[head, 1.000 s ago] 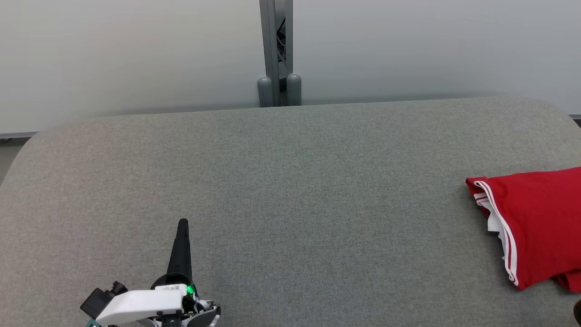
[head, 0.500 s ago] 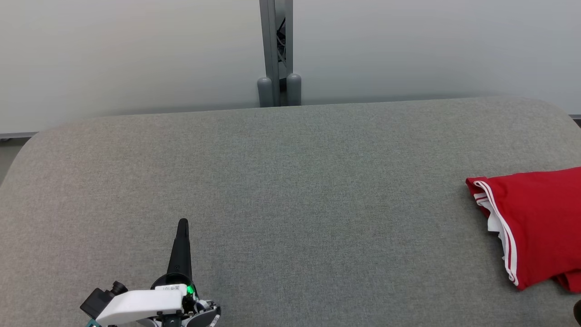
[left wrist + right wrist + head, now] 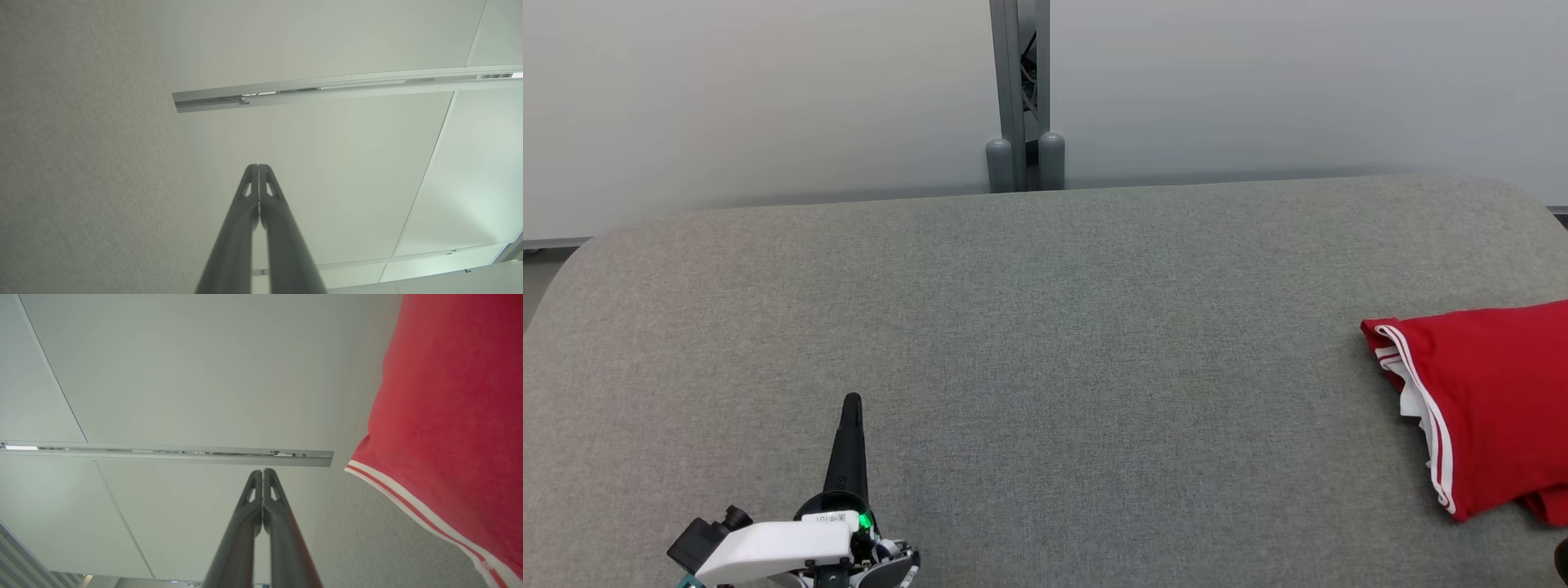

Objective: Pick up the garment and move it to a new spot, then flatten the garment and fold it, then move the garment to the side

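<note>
Left gripper point(image 3: 851, 402): well above the front edge of the grey table point(image 3: 1045, 327), left of centre. Its two dark fingers are pressed together with nothing between them (the left wrist view shows the tips meeting, aimed past the far edge at the pale wall).
Left gripper, change: none at all. It has the same place and the same pose as a second ago and as half a second ago.
Table middle: bare grey fabric from the front edge to the far edge, exactly as it was in the earlier frame.
Metal post point(image 3: 1019, 90): stands behind the middle of the far edge. It sits at the same spot in the picture as before, so the head camera has not shifted either.
Garment point(image 3: 1486, 400): red with white trim, lying on the table at its right edge and partly cut off by the side of the picture. It looks bunched or loosely folded, I'd say, and not one crease has moved since the earlier frame.
Right gripper point(image 3: 262, 470): its fingers are closed tip to tip and empty, with the garment just beside them in the right wrist view, apart and not touched.
What it means: a dead pause. With the cloth already out at the side and both tools shut on nothing, my read is that the job is either finished or waiting on its next move.
</note>
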